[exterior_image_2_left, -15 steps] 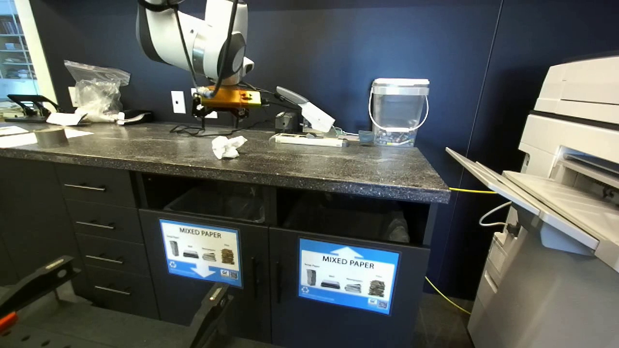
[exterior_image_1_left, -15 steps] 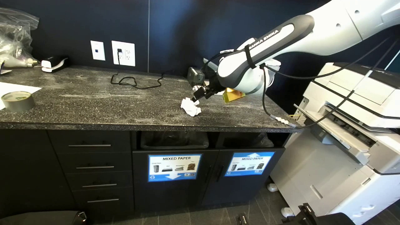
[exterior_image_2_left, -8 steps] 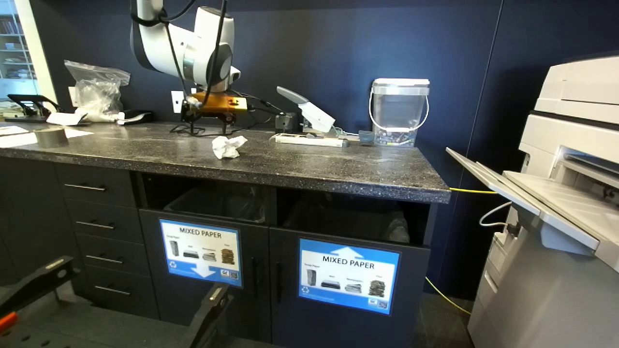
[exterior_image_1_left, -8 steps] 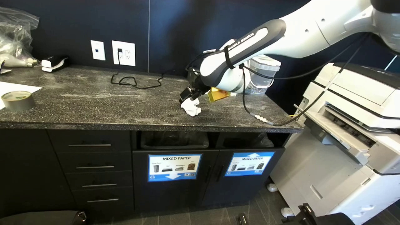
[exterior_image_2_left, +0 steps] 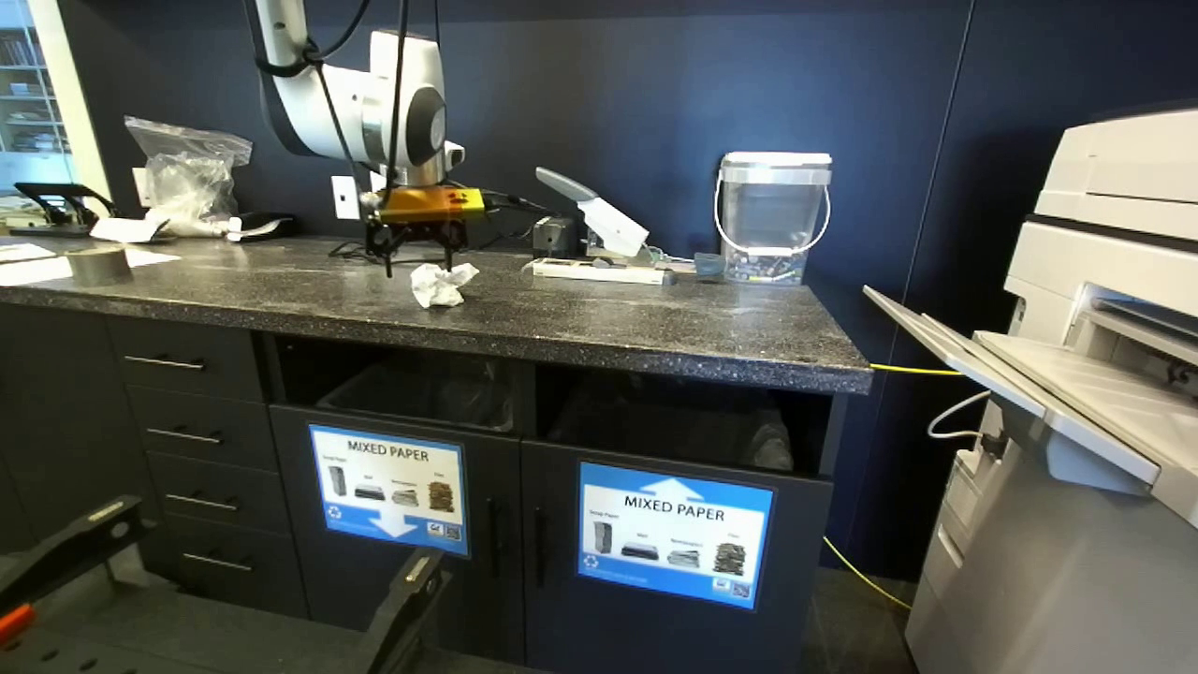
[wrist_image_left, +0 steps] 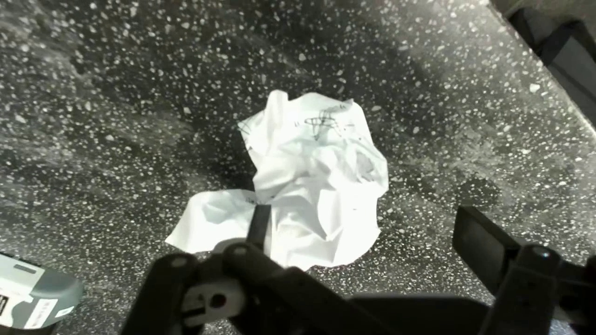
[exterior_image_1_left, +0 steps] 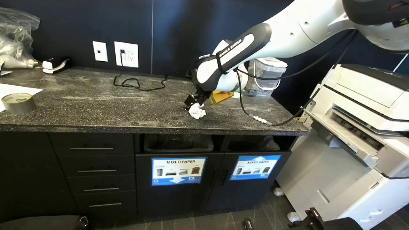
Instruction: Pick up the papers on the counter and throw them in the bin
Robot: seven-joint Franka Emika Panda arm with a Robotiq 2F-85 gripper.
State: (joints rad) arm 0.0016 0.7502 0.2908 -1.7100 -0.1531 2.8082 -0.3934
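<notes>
One speckled counter (exterior_image_1_left: 96, 107) under the jaws; gripper (wrist_image_left: 365, 228) spread wide, holding nothing; crumpled paper (wrist_image_left: 321, 181) just by the jaws, nearer one fingertip (wrist_image_left: 260, 222). Step, judged: lining up the pick. Next should be: centre over paper, lower, close

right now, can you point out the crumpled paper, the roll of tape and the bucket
Crumpled paper (wrist_image_left: 319, 181), wrist view, on its creased middle
Roll of tape (exterior_image_1_left: 19, 106), in an exterior view, outer side
Bucket (exterior_image_2_left: 772, 217), in an exterior view, front wall
</notes>
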